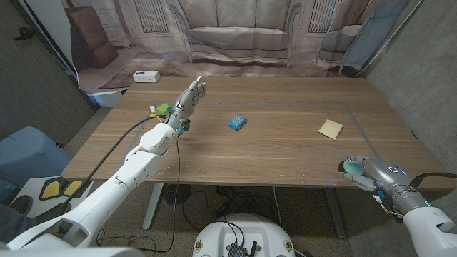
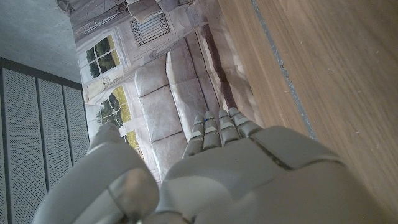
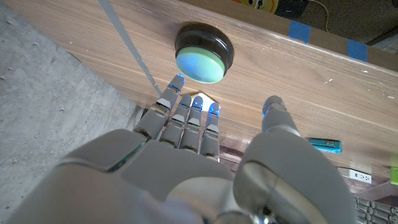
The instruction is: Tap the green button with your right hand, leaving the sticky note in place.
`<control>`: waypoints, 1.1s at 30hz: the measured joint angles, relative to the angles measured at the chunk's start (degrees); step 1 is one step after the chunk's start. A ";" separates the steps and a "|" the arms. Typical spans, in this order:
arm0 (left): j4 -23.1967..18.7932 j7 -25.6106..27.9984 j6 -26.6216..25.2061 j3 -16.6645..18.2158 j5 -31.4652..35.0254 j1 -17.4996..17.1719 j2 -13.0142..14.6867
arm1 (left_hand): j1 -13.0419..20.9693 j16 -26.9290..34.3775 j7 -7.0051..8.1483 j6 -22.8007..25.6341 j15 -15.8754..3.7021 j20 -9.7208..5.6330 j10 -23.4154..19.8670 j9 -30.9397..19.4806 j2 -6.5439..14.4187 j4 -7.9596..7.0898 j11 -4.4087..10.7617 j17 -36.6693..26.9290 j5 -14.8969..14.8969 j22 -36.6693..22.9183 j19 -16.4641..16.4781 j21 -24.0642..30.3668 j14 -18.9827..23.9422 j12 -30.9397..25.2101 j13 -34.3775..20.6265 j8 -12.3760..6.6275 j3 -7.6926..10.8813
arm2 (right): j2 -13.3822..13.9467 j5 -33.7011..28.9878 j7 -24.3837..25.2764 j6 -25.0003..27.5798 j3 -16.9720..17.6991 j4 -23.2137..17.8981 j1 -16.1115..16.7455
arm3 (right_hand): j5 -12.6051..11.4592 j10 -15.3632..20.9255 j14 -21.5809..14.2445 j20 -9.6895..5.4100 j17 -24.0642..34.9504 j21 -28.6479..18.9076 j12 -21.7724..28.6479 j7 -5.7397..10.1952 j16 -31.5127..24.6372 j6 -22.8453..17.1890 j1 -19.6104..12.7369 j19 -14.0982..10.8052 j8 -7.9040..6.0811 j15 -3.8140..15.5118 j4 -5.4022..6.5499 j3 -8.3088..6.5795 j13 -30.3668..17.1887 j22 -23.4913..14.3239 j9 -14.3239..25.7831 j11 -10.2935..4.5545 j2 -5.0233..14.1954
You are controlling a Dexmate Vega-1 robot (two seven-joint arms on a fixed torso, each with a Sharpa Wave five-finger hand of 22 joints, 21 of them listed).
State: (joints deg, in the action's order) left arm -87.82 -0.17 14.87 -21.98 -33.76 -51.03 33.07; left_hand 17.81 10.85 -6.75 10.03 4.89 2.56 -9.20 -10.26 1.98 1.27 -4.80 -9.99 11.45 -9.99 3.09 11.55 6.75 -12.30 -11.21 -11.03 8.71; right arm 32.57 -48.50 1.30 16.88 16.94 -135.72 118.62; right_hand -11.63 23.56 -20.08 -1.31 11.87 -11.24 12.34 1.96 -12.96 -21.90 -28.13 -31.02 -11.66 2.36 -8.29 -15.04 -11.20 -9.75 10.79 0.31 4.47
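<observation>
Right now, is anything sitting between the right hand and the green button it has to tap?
Nothing visible does. The right hand is open with its fingertips just short of the round green button with a black base, bare wooden table between them. The square yellow sticky note lies apart, farther back on the table.

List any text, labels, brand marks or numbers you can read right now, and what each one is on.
None can be read.
Sticky note: looks blank.
Blue object mid-table: any print too small to read.
White box at the far left corner: dark marks, too blurred to read.
Green button: plain cap, no label.
Right hand and left hand: no markings legible.
</observation>
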 measured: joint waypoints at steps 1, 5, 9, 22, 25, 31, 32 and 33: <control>0.03 0.00 0.00 0.00 0.00 0.00 -0.01 | 0.00 0.00 0.00 0.00 0.00 0.00 0.00 0.00 0.00 0.00 0.00 0.00 0.00 0.00 0.00 0.00 0.00 0.00 0.00 0.00 0.00 | 0.00 0.03 -0.02 0.06 0.00 0.00 0.00 | 0.00 0.00 0.00 0.00 0.00 0.00 0.00 0.00 0.00 0.00 0.00 0.00 0.00 0.00 0.00 0.00 0.00 0.00 0.00 0.00 0.00; 0.26 -0.12 0.20 0.00 -0.12 0.01 -0.07 | 0.00 0.00 0.00 0.00 0.00 0.00 0.00 0.00 0.00 0.00 0.00 0.00 0.00 0.00 0.00 0.00 0.00 0.00 0.00 0.00 0.00 | 0.81 0.32 -0.25 0.88 -0.76 0.37 -0.40 | 0.00 0.00 0.00 0.00 0.00 0.00 0.00 0.13 0.00 -0.70 0.00 0.00 0.00 0.00 0.00 0.00 0.00 0.00 0.00 0.00 0.00; 0.42 -0.17 0.29 0.00 -0.20 0.04 -0.12 | 0.00 0.00 0.00 0.00 0.00 0.00 0.00 0.00 0.00 0.00 0.00 0.00 0.00 0.00 0.00 0.00 0.00 0.00 0.00 0.00 0.00 | 1.24 0.54 -0.41 1.54 -1.09 0.47 -0.47 | 0.00 0.00 0.00 0.00 0.00 0.00 0.00 -0.22 0.00 -1.04 0.23 0.00 -0.01 0.00 0.23 -0.23 0.00 0.00 0.00 0.00 -0.23; 1.13 -0.62 0.55 -0.01 -0.48 0.32 -0.33 | 0.00 0.00 0.00 0.00 0.00 0.28 0.00 0.00 0.00 0.00 0.00 0.00 0.00 0.00 -0.28 0.00 0.00 0.00 0.00 0.00 0.00 | 2.61 1.03 -0.50 3.15 -2.12 0.60 -0.73 | 0.28 -0.01 0.01 0.00 0.00 0.00 0.00 -0.01 0.00 -1.24 0.40 0.00 -0.01 0.00 0.23 -0.23 0.00 0.01 0.00 0.00 -0.06; 1.13 -0.67 0.59 -0.01 -0.53 0.32 -0.33 | 0.00 0.00 0.00 0.00 0.00 0.29 0.00 0.01 0.00 -0.01 0.00 0.00 0.00 0.00 -0.29 0.00 0.00 0.00 0.00 0.00 0.00 | 2.90 1.03 -0.50 3.15 -2.33 0.60 -0.77 | 0.28 -0.01 0.01 0.00 0.00 0.00 0.00 0.20 0.00 -1.44 0.53 0.00 -0.23 -0.01 0.23 -0.23 0.00 0.01 0.00 0.00 0.07; 1.51 -0.69 0.66 -0.03 -0.61 0.41 -0.44 | 0.00 0.00 0.00 0.00 0.00 0.30 0.00 0.00 0.00 -0.01 0.00 0.00 0.00 0.00 -0.30 -0.34 0.00 0.00 0.00 0.00 0.00 | 3.69 1.72 -0.75 4.90 -2.74 0.60 -0.78 | 0.28 -0.01 0.01 0.31 0.00 0.00 -0.36 0.09 0.00 -1.96 0.53 -0.31 -0.24 -0.01 0.23 -0.23 0.00 0.01 0.00 0.00 0.07; 1.55 -0.70 0.67 -0.02 -0.61 0.41 -0.44 | 0.00 0.00 0.00 0.00 0.00 0.30 0.00 0.01 0.00 -0.01 0.00 0.00 0.01 0.00 -0.30 -0.34 0.00 0.00 0.00 0.00 0.00 | 3.78 2.01 -0.91 5.41 -2.78 0.60 -0.78 | 0.28 -0.01 0.01 0.31 0.00 0.00 -0.36 0.09 0.00 -1.96 0.52 -0.31 -0.24 -0.01 0.13 -0.34 0.00 0.01 0.00 0.00 0.07; 1.56 -0.70 0.68 -0.01 -0.62 0.41 -0.44 | 0.00 0.00 0.00 0.00 0.00 0.30 0.00 0.01 0.00 -0.01 0.00 0.00 0.01 0.00 -0.30 -0.34 0.00 0.00 0.00 0.00 0.00 | 3.91 2.05 -0.92 5.48 -2.82 0.60 -0.79 | 0.28 -0.01 0.01 0.30 -0.01 0.00 -0.36 0.09 0.00 -1.96 0.53 -0.31 -0.24 0.00 0.01 -0.45 0.00 0.01 0.00 0.00 0.07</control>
State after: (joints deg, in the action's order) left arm -86.26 -0.87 15.56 -21.99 -34.38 -50.61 32.64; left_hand 17.81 10.85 -6.75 10.02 4.89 2.85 -9.20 -10.26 1.97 1.26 -4.80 -9.99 11.46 -9.99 2.79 11.21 6.75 -12.31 -11.21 -11.03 8.71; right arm 36.48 -46.46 0.38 22.36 14.11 -135.12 117.83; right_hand -11.35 23.54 -20.07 -1.01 11.86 -11.24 11.98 2.05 -12.96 -23.86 -27.60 -31.33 -11.89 2.35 -8.27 -15.49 -11.20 -9.74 10.79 0.31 4.54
